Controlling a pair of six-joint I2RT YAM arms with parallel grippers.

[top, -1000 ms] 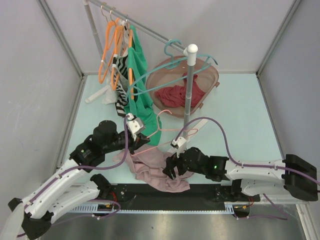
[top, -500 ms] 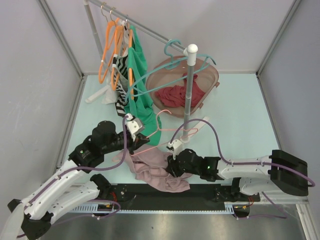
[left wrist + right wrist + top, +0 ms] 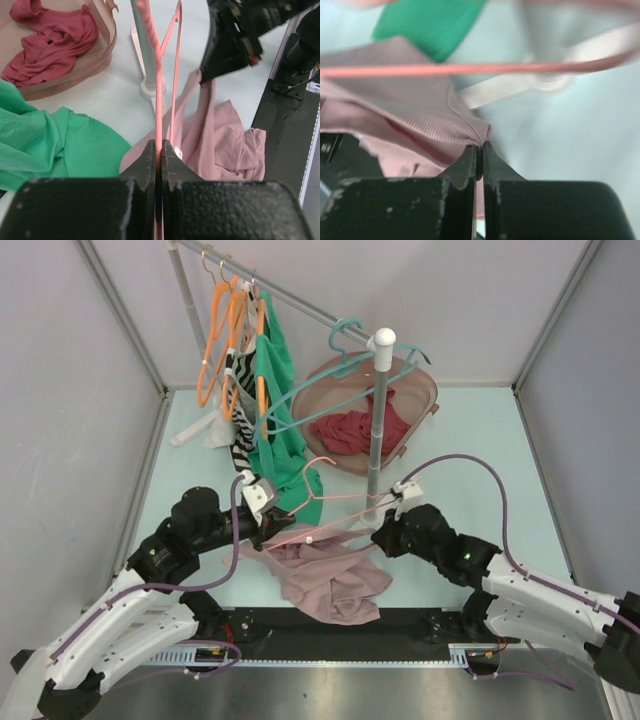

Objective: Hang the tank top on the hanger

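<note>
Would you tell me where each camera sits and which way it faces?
Top external: above, behind the robot, looking down; both arms show.
Left wrist: on that arm, facing along the left pincer, shut on the hanger.
Right wrist: on that arm, facing along the right pincer, pinching the tank top.
Both wrist views share the hanger.

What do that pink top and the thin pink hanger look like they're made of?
Top: soft knit fabric, perhaps cotton jersey. It looks matte, shows fine ribbing along its edge, and crumples and drapes loosely.
Hanger: thin, smooth and slightly glossy, with straight, rigid bars. Likely plastic or coated wire; I cannot tell which.
</note>
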